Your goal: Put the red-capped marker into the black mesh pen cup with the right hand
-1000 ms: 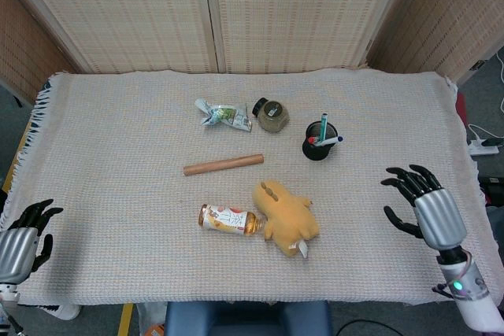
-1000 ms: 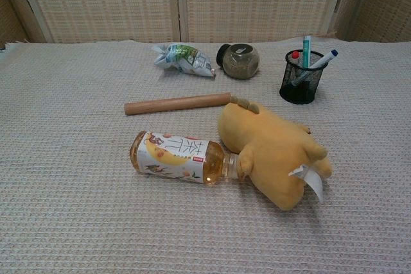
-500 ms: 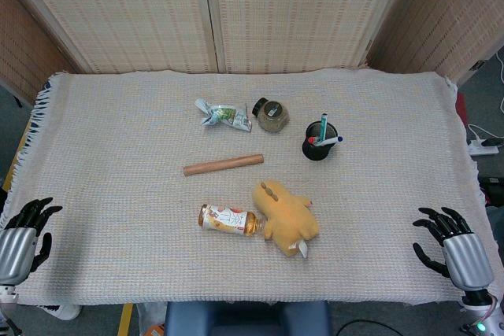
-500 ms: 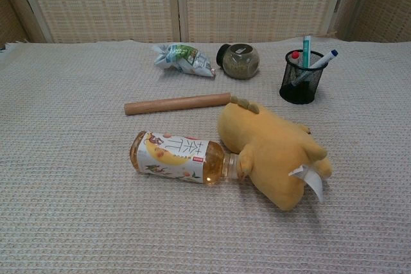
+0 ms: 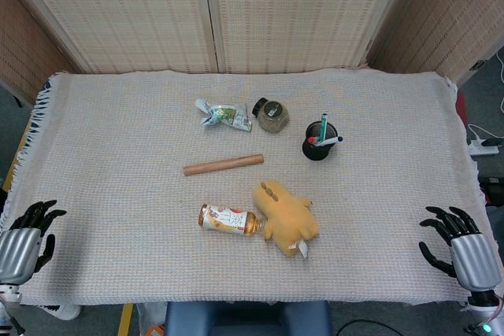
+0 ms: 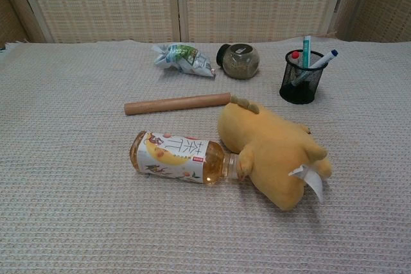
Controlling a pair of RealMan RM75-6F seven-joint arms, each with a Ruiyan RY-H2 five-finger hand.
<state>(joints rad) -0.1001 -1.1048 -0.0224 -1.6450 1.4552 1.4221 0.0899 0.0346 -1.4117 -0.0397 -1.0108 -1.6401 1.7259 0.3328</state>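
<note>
The black mesh pen cup stands at the right back of the table. The red-capped marker stands inside it, its red cap showing at the rim, beside a teal pen and a blue-capped marker. My right hand hangs at the table's front right corner, far from the cup, fingers spread and holding nothing. At the front left corner my left hand is likewise empty with fingers apart. Neither hand shows in the chest view.
A wooden rod lies mid-table. A tea bottle lies on its side against a yellow plush toy. A crumpled snack bag and a round glass jar sit at the back, left of the cup.
My right hand drew back from beside the cup toward the front right corner and dropped lower, empty. The left hand barely moved.
</note>
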